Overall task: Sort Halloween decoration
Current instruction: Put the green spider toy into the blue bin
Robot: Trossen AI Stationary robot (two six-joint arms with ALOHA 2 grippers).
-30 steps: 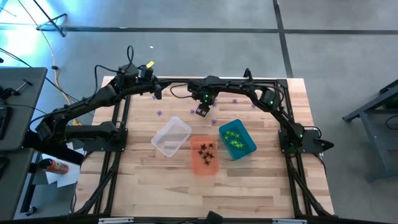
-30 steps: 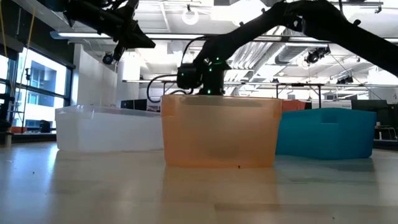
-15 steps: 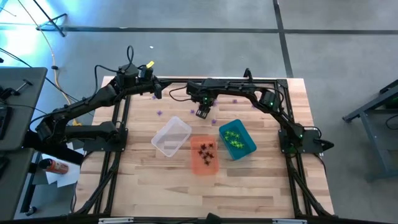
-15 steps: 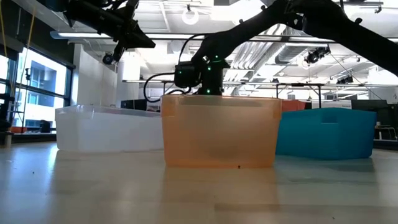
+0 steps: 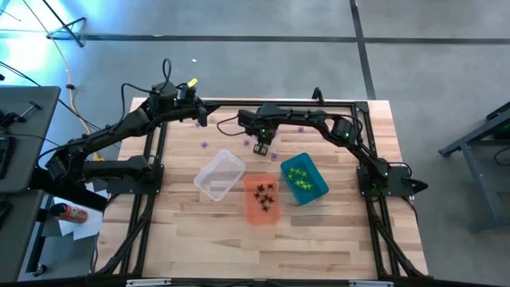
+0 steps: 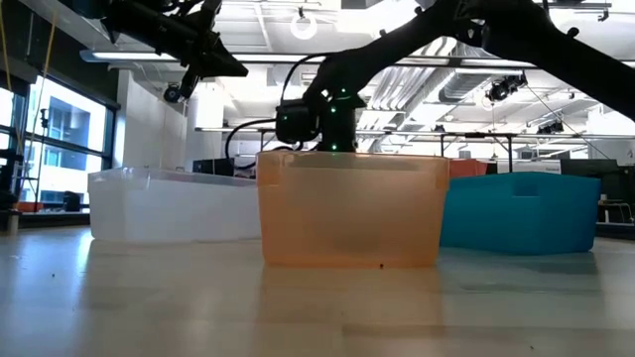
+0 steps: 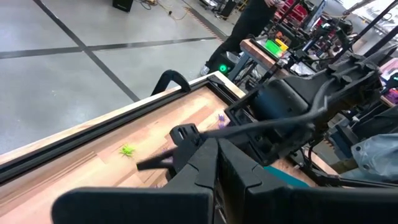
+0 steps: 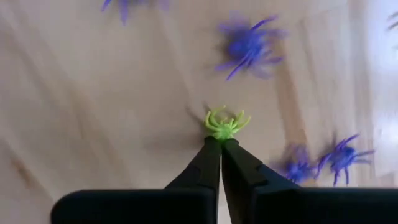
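Observation:
The Halloween decoration lies scattered on the far part of the table: purple spiders [image 5: 205, 145] [image 8: 249, 43] and a small bright green spider [image 8: 224, 126]. My right gripper [image 8: 221, 144] [image 5: 260, 147] points down at the table behind the bins and is shut on the green spider. More green spiders lie in the teal bin [image 5: 304, 179] and black ones in the orange bin [image 5: 261, 198]. The clear bin [image 5: 220, 174] stands to their left. My left gripper [image 7: 216, 163] [image 5: 200, 116] is shut on nothing, raised over the far left of the table. My right gripper pinches the green spider by the edge of its body nearest the fingers [image 8: 222, 135], only at the fingertips [image 8: 212, 149]. The fingers come from above, pointing down. Whether the spider is off the wood, I cannot tell.
Several purple spiders [image 8: 341, 157] lie close around the right gripper. Another green spider [image 7: 127, 150] lies near the table's far rail. In the low view the orange bin [image 6: 349, 208] hides the right gripper, and only its arm [image 6: 316, 119] shows above it.
My right gripper has shut over the same spot behind the bins. Its wrist has swung a little toward the table's left. My left arm has kept still.

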